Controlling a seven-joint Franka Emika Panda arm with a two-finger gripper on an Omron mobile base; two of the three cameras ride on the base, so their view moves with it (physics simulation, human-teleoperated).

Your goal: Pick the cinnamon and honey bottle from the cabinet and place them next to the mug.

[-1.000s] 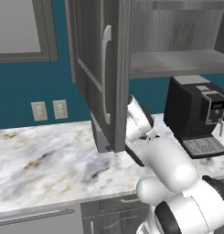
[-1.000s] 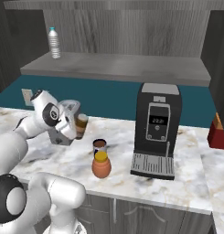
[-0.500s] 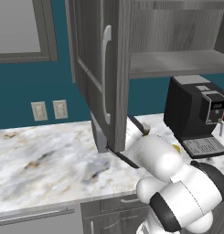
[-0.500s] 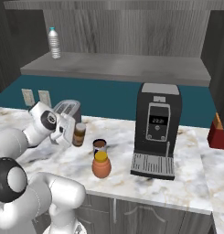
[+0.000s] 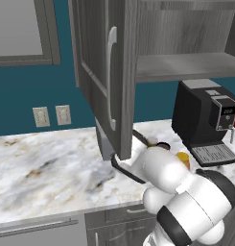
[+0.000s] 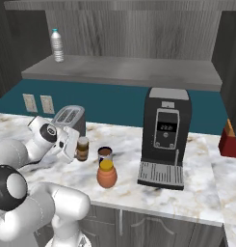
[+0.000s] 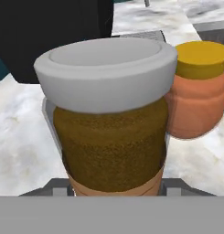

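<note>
My gripper (image 6: 76,147) is shut on the cinnamon (image 6: 83,146), a slim brown jar with a pale lid, held upright low over the counter just left of the mug (image 6: 105,155). The hand view has the cinnamon (image 7: 111,132) close up between the fingers, with the honey bottle (image 7: 198,98) behind it to the right. The honey bottle (image 6: 106,174), orange with a yellow lid, stands on the counter in front of the mug. The cabinet (image 5: 97,72) hangs above with its door open. I cannot tell whether the jar's base touches the counter.
A black coffee machine (image 6: 163,137) stands right of the mug, and a silver toaster (image 6: 69,117) sits just behind my hand. A water bottle (image 6: 57,45) is on the cabinet shelf (image 6: 124,71). A red box (image 6: 230,140) sits far right. The open door hangs over the counter's left part.
My gripper has come down and slightly left with the cinnamon, from a little higher above the counter to low beside the mug. The honey bottle and mug have stayed put.
</note>
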